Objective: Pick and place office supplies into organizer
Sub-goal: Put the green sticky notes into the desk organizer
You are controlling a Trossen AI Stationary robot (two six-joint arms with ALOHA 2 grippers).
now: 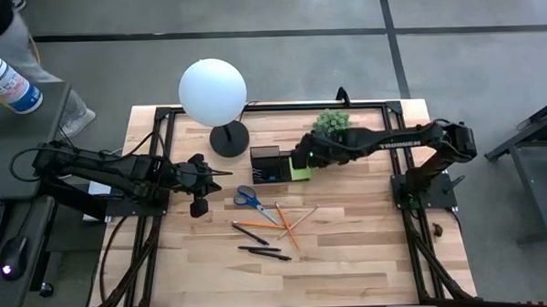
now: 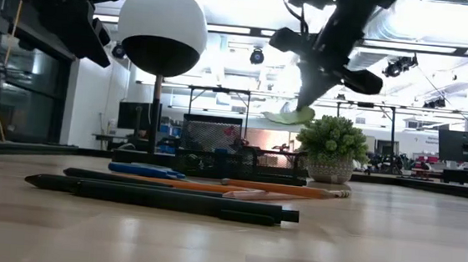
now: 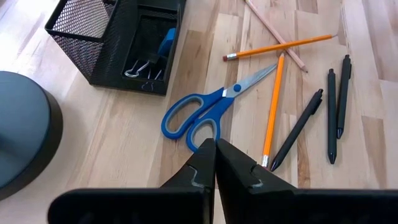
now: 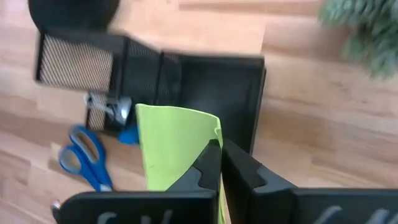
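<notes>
The step in hand is placing the sticky-note pad (image 4: 177, 146). The right gripper (image 4: 221, 163) has its fingers pinched on one edge of the green pad, which hangs bent and clear of the table. Right beneath and just ahead of the fingertips sits the organizer (image 4: 205, 81), its larger open compartment lying under the pad's far edge. Beside that, the mesh side section holds some binder clips (image 4: 109, 107) and a small blue item I cannot identify in the blurred wrist view.

The next move seems to call for lowering the pad squarely over the open compartment and letting go only once its lower edge is inside the walls; held at one edge and curled, it could catch on the rim.

Farther from this gripper, past the organizer's near side, the scissors (image 1: 248, 199) lie flat, with the pencils (image 1: 290, 222) and pens (image 1: 258, 243) crossed beyond them, all on the table (image 1: 350, 260) and yet to be packed.

The left gripper (image 3: 216, 152) is closed on nothing and hovers just short of the scissors' handles, with the lamp (image 1: 214, 92) off to its side.
</notes>
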